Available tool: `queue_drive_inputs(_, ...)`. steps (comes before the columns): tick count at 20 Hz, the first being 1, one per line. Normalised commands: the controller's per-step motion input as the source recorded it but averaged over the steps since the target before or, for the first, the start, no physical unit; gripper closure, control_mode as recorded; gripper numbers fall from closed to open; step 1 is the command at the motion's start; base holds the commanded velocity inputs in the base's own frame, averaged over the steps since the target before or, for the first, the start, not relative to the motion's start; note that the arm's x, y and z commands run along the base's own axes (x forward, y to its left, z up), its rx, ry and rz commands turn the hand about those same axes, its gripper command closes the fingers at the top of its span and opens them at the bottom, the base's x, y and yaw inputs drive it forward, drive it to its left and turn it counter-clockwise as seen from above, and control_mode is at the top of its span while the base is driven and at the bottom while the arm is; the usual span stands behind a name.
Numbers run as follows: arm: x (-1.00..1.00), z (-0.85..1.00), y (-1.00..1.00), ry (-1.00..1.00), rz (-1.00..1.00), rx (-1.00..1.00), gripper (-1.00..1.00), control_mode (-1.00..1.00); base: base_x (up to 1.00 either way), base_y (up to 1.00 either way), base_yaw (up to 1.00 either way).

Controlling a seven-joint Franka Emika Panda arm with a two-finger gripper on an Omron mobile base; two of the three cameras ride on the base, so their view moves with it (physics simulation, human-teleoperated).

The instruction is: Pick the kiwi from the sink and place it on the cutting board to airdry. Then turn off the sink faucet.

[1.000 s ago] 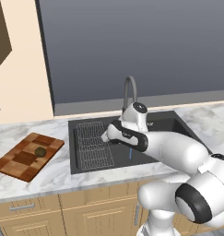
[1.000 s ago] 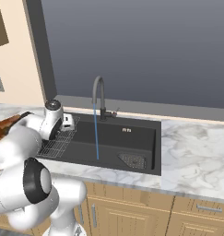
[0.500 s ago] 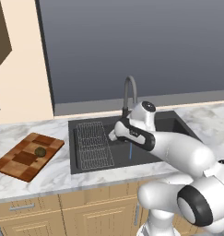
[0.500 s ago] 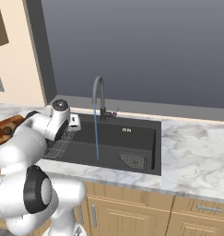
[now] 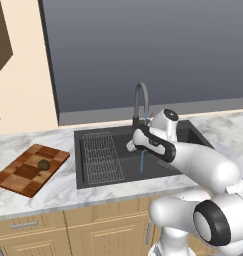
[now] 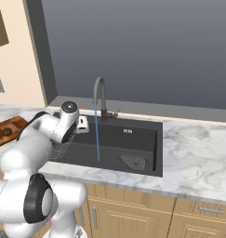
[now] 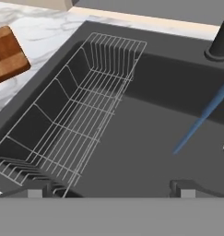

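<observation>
— Where the kiwi (image 5: 43,164) sits now, is it anywhere near the gripper (image 7: 111,188)?

— No, well apart. The kiwi rests on the cutting board (image 5: 29,169), roughly at the board's middle, and the board lies on the bench (image 5: 58,187) off the sink's left edge. The gripper hangs over the sink (image 5: 93,182), out above the basin by the faucet (image 5: 140,102).

— Is the gripper holding anything?

— Nothing. Its two finger tips stand wide apart at the bottom of the hand view, with bare dark basin floor between them.

— What does the hand view look down on?

— The wire rack (image 7: 72,124) along the sink's left side, and beyond it a corner of the cutting board at the upper left. A thin blue stream of water (image 7: 201,120) slants down from the right and meets the basin floor. The foot of the faucet shows at the top right corner.

— So the water is running?

— Yes. From the right base view the stream (image 6: 96,135) drops straight from the arched spout (image 6: 99,97) into the basin, left of the drain grate (image 6: 134,161). The faucet's small lever (image 6: 115,114) sticks out to the side at the back edge of the sink.

— And the gripper relative to the stream?

— Just left of it in the right base view, near the rack.
</observation>
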Motion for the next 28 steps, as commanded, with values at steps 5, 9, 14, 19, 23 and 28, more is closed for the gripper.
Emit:
queue_drive_inputs(5, 0.00, 0.00, -0.29, 0.00, 0.00, 0.00, -1.00, -1.00, 0.00, 0.00, 0.00)
queue_drive_inputs(9, 0.00, 0.00, -0.31, 0.00, 0.00, 0.00, -1.00, -1.00, 0.00, 0.00, 0.00)
queue_drive_inputs(14, 0.00, 0.00, -0.30, 0.00, 0.00, 0.00, -1.00, -1.00, 0.00, 0.00, 0.00)
queue_drive_inputs(19, 0.00, 0.00, -0.31, 0.00, 0.00, 0.01, -1.00, -1.00, 0.00, 0.00, 0.00)
queue_drive_inputs(23, 0.00, 0.00, -0.33, 0.00, 0.00, 0.03, -1.00, -1.00, 0.00, 0.00, 0.00)
queue_drive_inputs(28, 0.02, 0.00, -0.32, 0.01, 0.00, 0.03, -1.00, -1.00, 0.00, 0.00, 0.00)
